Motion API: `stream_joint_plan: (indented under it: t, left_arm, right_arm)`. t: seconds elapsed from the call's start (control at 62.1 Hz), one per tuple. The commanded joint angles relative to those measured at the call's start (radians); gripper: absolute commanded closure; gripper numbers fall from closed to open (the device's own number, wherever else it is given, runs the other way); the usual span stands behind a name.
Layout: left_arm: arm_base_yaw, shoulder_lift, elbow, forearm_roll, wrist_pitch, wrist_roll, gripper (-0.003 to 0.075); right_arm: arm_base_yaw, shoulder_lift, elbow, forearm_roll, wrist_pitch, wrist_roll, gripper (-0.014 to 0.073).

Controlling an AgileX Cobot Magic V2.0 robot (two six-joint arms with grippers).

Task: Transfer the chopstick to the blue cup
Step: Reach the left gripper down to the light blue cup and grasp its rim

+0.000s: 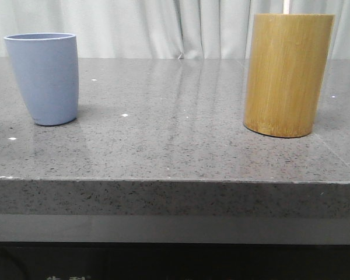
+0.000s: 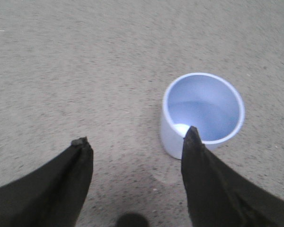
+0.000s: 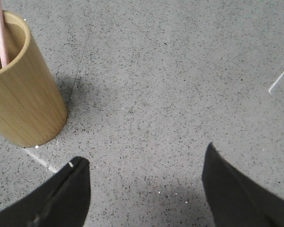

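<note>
Nothing of the transfer looks done yet. Nearest, the grey speckled desk [image 1: 175,151] carries both vessels well apart: the blue cup [image 1: 44,79] on the left, empty inside as the left wrist view shows, and the bamboo cylinder [image 1: 286,73] on the right. The chopstick [image 3: 0,33] stands in that cylinder, leaning on its rim. The left claw [image 2: 135,142] hangs above the desk just beside the cup, fingers apart and holding nothing; the right claw [image 3: 144,163] hovers near the cylinder, likewise spread and empty. Grasping, carrying and dropping all remain.
</note>
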Motion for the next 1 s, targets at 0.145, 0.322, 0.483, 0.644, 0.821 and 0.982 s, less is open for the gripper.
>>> stream_joint_plan:
  t: [0.145,0.322,0.483,0.644,0.821,0.982]
  left_arm:
    - [-0.078,0.194,-0.200,-0.013,0.081,0.000,0.0331]
    - [-0.083,0.356,-0.313,-0.005,0.165,0.000,0.0332]
    - [-0.083,0.480,-0.381,-0.002,0.190,0.000,0.0333]
    - [-0.083,0.568,-0.419,0.005,0.214,0.000,0.0333]
    - [-0.083,0.597,-0.429,0.005,0.239,0.000,0.0346]
    - [-0.083,0.593,-0.430,0.005,0.247,0.000,0.0470]
  right_arm:
    - [-0.006,0.000,-0.033,-0.007,-0.061,-0.009,0.0078]
    - [-0.006,0.000,-0.033,-0.007,-0.061,-0.009,0.0078]
    - [-0.006,0.000,-0.033,-0.007,-0.061,-0.009,0.0078]
    - [-0.006,0.000,-0.033,-0.007,-0.061,-0.009,0.0078]
    - [-0.006,0.000,-0.033,-0.007,-0.061,-0.009,0.0078]
    - [-0.006,0.000,-0.033,-0.007,-0.061,-0.009,0.0078]
